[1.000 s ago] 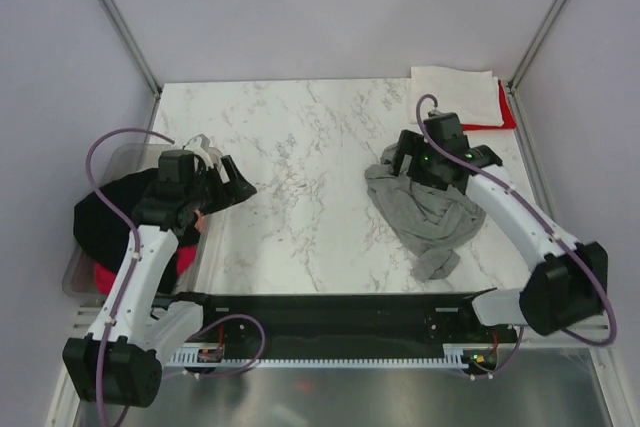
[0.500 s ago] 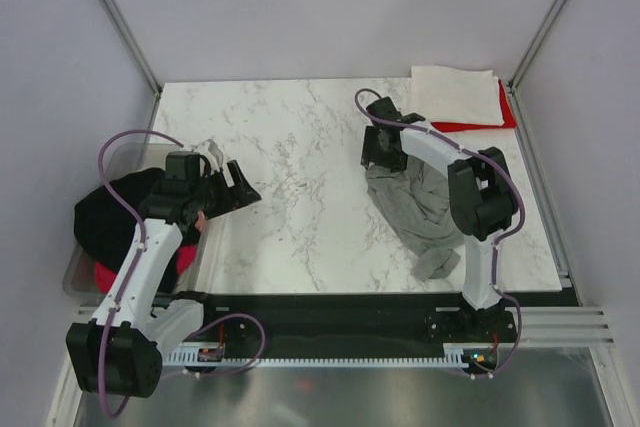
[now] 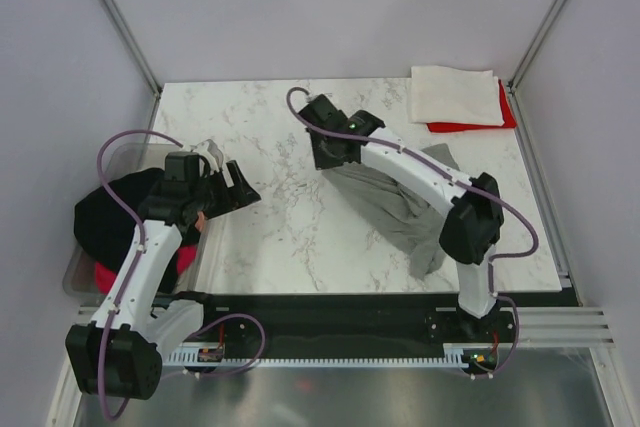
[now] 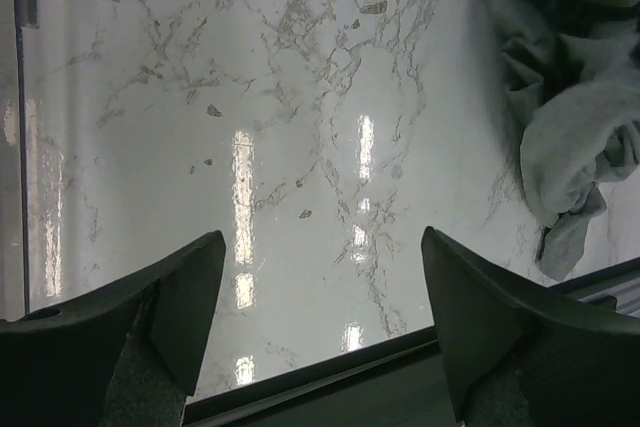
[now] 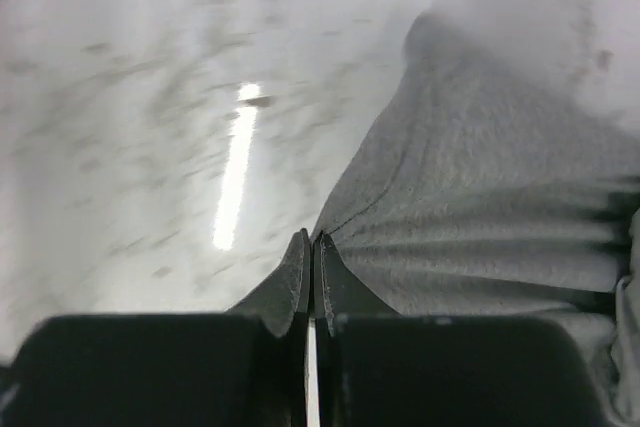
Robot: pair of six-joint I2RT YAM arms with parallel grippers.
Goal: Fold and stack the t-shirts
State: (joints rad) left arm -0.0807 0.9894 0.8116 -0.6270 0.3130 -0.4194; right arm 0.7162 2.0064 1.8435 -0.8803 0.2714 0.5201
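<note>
Overhead first: right claw [image 3: 330, 152] is out over the middle of the marble table [image 3: 260, 237], clamped on one end of the grey t-shirt [image 3: 385, 209], which trails in a long rumpled strip towards the near right corner. Folded white t-shirt [image 3: 455, 95] sits in the far right corner, on top of a red t-shirt [image 3: 470, 127]. Left claw [image 3: 232, 179] hovers at the left edge, spread wide and empty, beside the clear tub [image 3: 120, 155] with a black t-shirt [image 3: 110, 217] and a pink t-shirt [image 3: 100, 275] in it.

Left wrist: left claw [image 4: 322, 242] gapes over bare table [image 4: 300, 97], grey t-shirt [image 4: 570, 137] bunched well off to the side.

Right wrist: right claw [image 5: 310, 242] is pressed tight, tips together, and taut creases of grey t-shirt [image 5: 480, 207] run right into the pinch. Table [image 5: 120, 127] is blurred.
</note>
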